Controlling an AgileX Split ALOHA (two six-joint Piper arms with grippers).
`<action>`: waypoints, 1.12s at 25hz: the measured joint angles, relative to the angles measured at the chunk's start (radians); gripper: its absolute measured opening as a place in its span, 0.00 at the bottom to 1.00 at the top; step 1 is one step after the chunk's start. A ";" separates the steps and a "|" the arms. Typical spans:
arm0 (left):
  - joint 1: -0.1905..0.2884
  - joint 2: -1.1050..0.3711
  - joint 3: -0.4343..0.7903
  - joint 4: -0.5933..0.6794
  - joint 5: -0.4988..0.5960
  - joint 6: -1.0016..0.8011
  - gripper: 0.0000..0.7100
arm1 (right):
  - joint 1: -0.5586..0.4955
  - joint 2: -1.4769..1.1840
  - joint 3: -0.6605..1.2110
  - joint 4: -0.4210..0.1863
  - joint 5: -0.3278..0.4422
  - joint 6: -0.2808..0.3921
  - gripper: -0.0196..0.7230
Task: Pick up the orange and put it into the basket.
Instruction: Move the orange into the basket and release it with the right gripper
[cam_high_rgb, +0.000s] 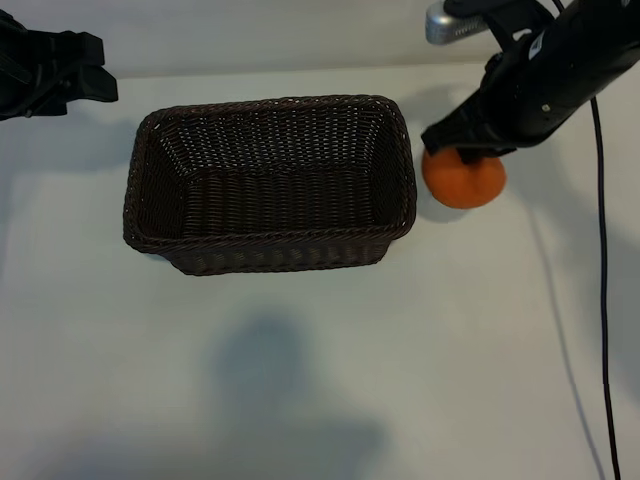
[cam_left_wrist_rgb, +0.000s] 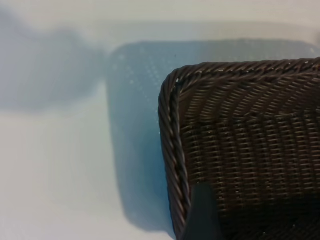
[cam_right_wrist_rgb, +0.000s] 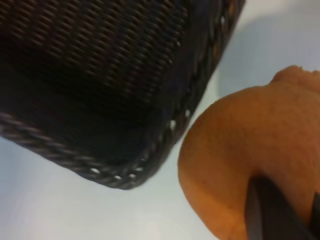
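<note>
Lifting step: right end effector (cam_high_rgb: 462, 152) clamped on the orange (cam_high_rgb: 466, 180) beside the basket (cam_high_rgb: 270, 104) near the tabletop's back edge; next, carry over the rim, release; left end effector (cam_high_rgb: 95, 70) open, parked.

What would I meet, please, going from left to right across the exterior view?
Left gripper → basket → orange, with the right gripper on top of it → black cable.
</note>
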 joint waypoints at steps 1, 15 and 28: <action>0.000 0.000 0.000 0.000 0.000 0.000 0.83 | 0.000 0.000 -0.008 0.021 0.002 -0.005 0.09; 0.000 0.000 0.000 -0.002 0.000 0.000 0.83 | 0.185 0.000 -0.020 0.162 -0.200 -0.119 0.09; 0.000 0.000 0.000 -0.002 0.000 0.003 0.83 | 0.193 0.195 -0.263 0.182 -0.094 -0.130 0.09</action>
